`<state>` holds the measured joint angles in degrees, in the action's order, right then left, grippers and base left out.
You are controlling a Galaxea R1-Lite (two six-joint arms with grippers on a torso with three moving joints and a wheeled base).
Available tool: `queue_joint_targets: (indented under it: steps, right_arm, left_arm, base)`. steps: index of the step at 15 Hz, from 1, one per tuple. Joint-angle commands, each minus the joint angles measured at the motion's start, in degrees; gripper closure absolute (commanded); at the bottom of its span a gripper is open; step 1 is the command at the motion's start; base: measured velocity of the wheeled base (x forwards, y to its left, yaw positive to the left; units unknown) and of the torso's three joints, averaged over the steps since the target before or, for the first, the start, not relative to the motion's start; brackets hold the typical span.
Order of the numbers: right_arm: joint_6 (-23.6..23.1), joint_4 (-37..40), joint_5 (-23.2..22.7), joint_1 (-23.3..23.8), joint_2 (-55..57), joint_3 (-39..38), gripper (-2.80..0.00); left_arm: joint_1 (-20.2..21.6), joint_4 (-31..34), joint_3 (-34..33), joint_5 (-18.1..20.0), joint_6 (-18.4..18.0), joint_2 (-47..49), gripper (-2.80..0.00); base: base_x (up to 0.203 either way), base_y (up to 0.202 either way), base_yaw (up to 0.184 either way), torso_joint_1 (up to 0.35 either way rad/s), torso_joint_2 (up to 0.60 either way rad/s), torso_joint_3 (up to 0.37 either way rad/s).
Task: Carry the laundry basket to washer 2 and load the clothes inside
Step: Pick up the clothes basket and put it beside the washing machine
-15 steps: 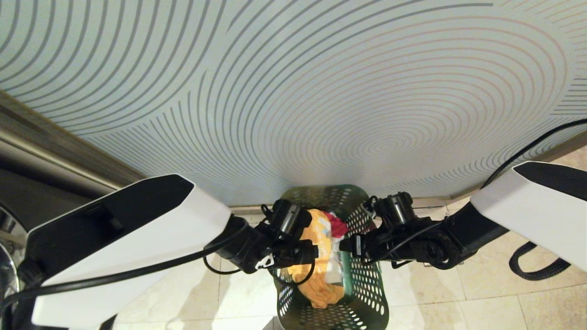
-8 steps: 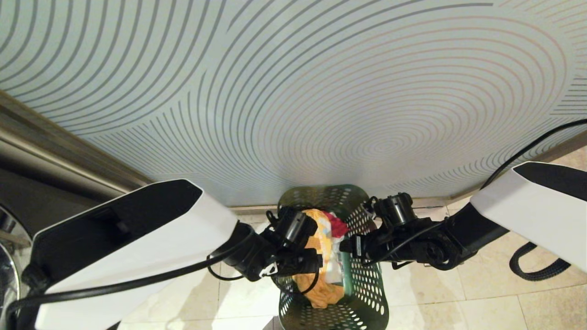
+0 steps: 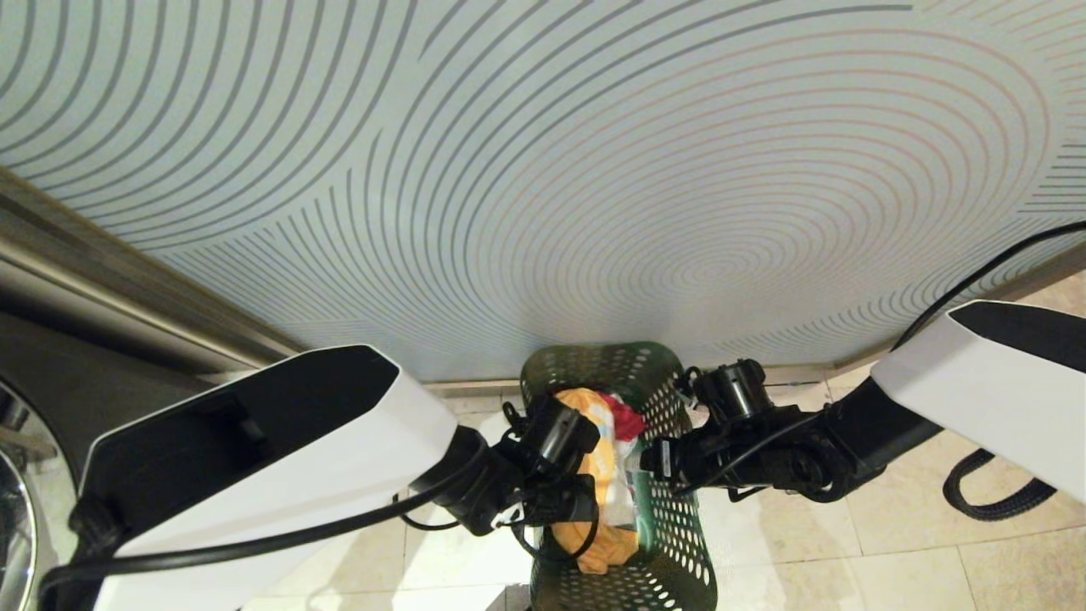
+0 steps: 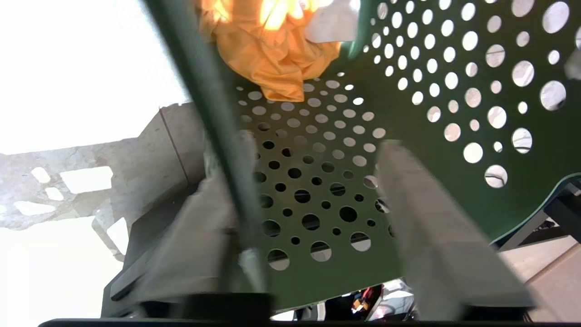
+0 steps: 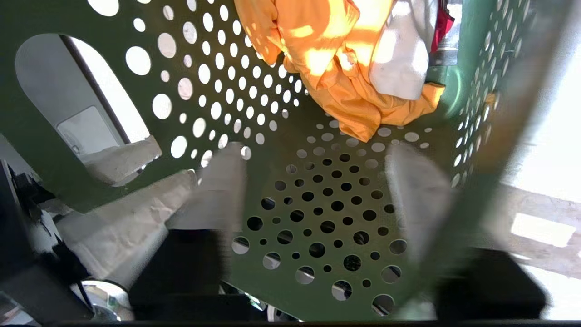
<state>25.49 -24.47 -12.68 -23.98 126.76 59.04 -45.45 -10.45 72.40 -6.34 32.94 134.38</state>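
Observation:
The dark green laundry basket (image 3: pixel 679 526) stands on the floor against the wall, between my two arms. The clothes lie inside: a yellow-orange garment (image 3: pixel 598 462), a red one (image 3: pixel 626 420) and a white one (image 5: pixel 399 59). My left gripper (image 4: pixel 313 143) is open astride the basket's left rim (image 4: pixel 213 118), one finger outside and one inside. My right gripper (image 5: pixel 315 150) is open at the opposite wall, whose rim (image 5: pixel 499 136) runs past its outer finger. No washer label shows, so I cannot tell where washer 2 is.
A wall (image 3: pixel 543 170) with curved stripes rises right behind the basket. A dark grey machine with a chrome ring (image 3: pixel 13 509) sits at the far left. Pale floor tiles (image 3: pixel 848 543) lie around the basket. A black cable (image 3: pixel 993 496) hangs by the right arm.
My left arm has moved in toward the basket, and the basket has shifted a little to the right. The right arm has hardly moved.

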Motion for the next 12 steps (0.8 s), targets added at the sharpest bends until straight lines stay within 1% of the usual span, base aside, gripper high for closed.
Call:
queue_joint_targets:
  steps: [1, 5, 7, 8, 9, 12]
  right_arm:
    - [0.17, -0.23, -0.15, -0.10, -0.11, -0.06, 0.00]
    - [0.32, -0.23, 0.11, -0.10, -0.17, -0.18, 0.00]
    - [0.60, -0.23, 0.04, -0.10, -1.47, -1.25, 0.00]
    - [0.92, -0.23, -0.05, -0.30, -2.64, -2.15, 0.00]
    - [1.66, -0.23, -0.16, -0.63, -4.38, -2.92, 0.00]
    - [5.17, -0.19, -0.77, -2.37, -10.08, -4.64, 0.00]
  left_arm:
    - [-0.08, -0.10, 0.02, -0.08, 0.20, 0.36, 0.00]
    - [-0.59, -0.03, -0.07, -0.17, 0.25, -0.08, 0.00]
    - [-1.03, -0.01, -0.07, 0.57, 2.47, -1.15, 0.00]
    - [-1.12, -0.01, -0.13, 1.62, 3.39, -2.22, 0.00]
    - [-1.24, -0.05, -0.58, 3.51, 4.42, -3.77, 0.00]
    - [-1.47, -0.09, -3.06, 9.76, 9.10, -9.30, 0.00]
  base:
    - [0.000, 0.000, 0.000, 0.000, 0.00, 0.000]
    - [0.000, 0.000, 0.000, 0.000, 0.00, 0.000]
    - [0.000, 0.000, 0.000, 0.000, 0.00, 0.000]
    - [0.000, 0.000, 0.000, 0.000, 0.00, 0.000]
    - [0.000, 0.000, 0.000, 0.000, 0.00, 0.000]
    - [0.000, 0.000, 0.000, 0.000, 0.00, 0.000]
